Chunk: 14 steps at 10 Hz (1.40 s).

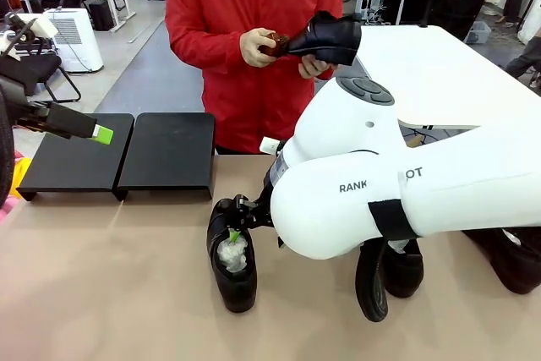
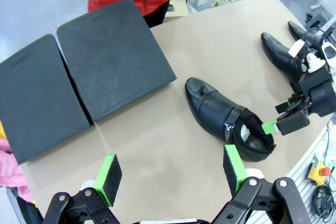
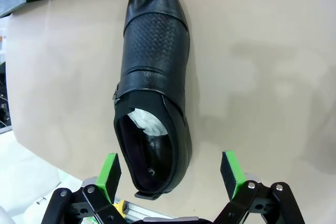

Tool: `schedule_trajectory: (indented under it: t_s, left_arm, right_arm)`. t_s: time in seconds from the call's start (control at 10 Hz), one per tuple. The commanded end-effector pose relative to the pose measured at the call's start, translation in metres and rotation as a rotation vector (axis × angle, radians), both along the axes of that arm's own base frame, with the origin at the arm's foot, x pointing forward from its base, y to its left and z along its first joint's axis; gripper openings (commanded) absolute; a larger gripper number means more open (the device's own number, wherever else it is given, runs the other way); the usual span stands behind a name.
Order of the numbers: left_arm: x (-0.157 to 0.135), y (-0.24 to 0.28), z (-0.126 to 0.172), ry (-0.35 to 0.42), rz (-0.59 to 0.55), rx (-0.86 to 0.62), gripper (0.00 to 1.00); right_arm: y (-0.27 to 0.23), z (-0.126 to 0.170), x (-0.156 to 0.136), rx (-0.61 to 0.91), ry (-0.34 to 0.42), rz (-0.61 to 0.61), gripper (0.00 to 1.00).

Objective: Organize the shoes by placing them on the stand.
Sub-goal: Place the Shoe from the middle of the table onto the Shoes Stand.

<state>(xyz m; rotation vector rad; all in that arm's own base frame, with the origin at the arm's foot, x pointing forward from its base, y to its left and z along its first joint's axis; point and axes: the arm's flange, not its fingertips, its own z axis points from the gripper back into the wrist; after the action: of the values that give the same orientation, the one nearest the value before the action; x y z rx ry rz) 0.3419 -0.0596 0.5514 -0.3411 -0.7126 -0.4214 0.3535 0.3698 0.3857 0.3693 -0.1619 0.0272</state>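
- The near shoe (image 1: 230,264) lies flat on the desk (image 1: 101,293), just in front of the stand (image 1: 169,154), toe toward it; white paper (image 3: 149,121) is stuffed inside.
- The stand's two platforms sit side by side at the desk's far left, touching along one edge, tops bare.
- The right gripper (image 3: 170,171) is spread wide over the near shoe's heel. One pad is just beside the heel, the other well clear, so nothing is clamped.
- The left gripper (image 2: 170,169) hangs above the stand's left platform, also spread wide and holding nothing.
- Two more shoes (image 2: 283,56) (image 2: 300,30) lie close together on the desk's right side, well apart from the stand.
- The held shoe (image 1: 325,37) is up off the desk in both hands (image 1: 256,46) of the person (image 1: 245,6) standing behind the stand.
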Motion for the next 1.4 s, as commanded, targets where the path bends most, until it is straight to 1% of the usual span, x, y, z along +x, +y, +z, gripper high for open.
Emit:
schedule_trajectory:
  t_s: [0.0,0.1,0.2,0.3,0.4,0.5,0.6,0.8,0.9,1.0,1.1,1.2,1.3]
  left_arm:
    - [0.000,0.002,0.000,-0.002,-0.013,0.006,1.00]
    - [0.000,0.000,0.000,0.000,0.000,0.000,1.00]
    - [-0.002,-0.029,-0.014,0.029,-0.028,0.037,1.00]
    - [-0.007,-0.062,-0.031,0.056,-0.023,0.063,1.00]
    - [-0.013,-0.093,-0.046,0.062,0.036,0.031,1.00]
    - [-0.016,-0.129,-0.060,0.085,0.107,0.035,1.00]
    - [-0.015,-0.148,-0.069,0.147,0.145,0.040,1.00]
    - [-0.009,-0.186,-0.091,0.320,0.268,0.098,1.00]
    - [-0.003,-0.177,-0.084,0.232,0.281,0.131,1.00]
    - [-0.015,-0.177,-0.095,0.246,0.188,0.078,1.00]
    - [-0.015,-0.177,-0.095,0.246,0.188,0.078,1.00]
    - [-0.010,-0.180,-0.104,0.265,0.246,0.101,1.00]
    - [-0.016,-0.200,-0.099,0.282,0.272,0.096,1.00]
  right_arm:
    - [0.002,0.002,0.002,0.003,-0.005,-0.009,1.00]
    - [0.000,0.000,0.000,0.000,0.000,0.000,1.00]
    - [-0.031,0.015,-0.006,0.003,-0.026,-0.090,1.00]
    - [-0.066,0.030,-0.013,0.017,-0.060,-0.189,1.00]
    - [-0.099,0.041,-0.017,0.054,-0.072,-0.240,1.00]
    - [-0.134,0.051,-0.022,0.096,-0.102,-0.338,1.00]
    - [-0.152,0.058,-0.027,0.108,-0.123,-0.398,1.00]
    - [-0.193,0.071,-0.040,0.168,-0.158,-0.467,1.00]
    - [-0.158,0.071,-0.009,0.118,-0.120,-0.386,1.00]
    - [-0.158,0.071,-0.009,0.118,-0.120,-0.386,1.00]
    - [-0.158,0.071,-0.009,0.118,-0.120,-0.386,1.00]
    - [-0.170,0.084,-0.007,0.127,-0.141,-0.415,1.00]
    - [-0.185,0.090,-0.002,0.094,-0.149,-0.462,1.00]
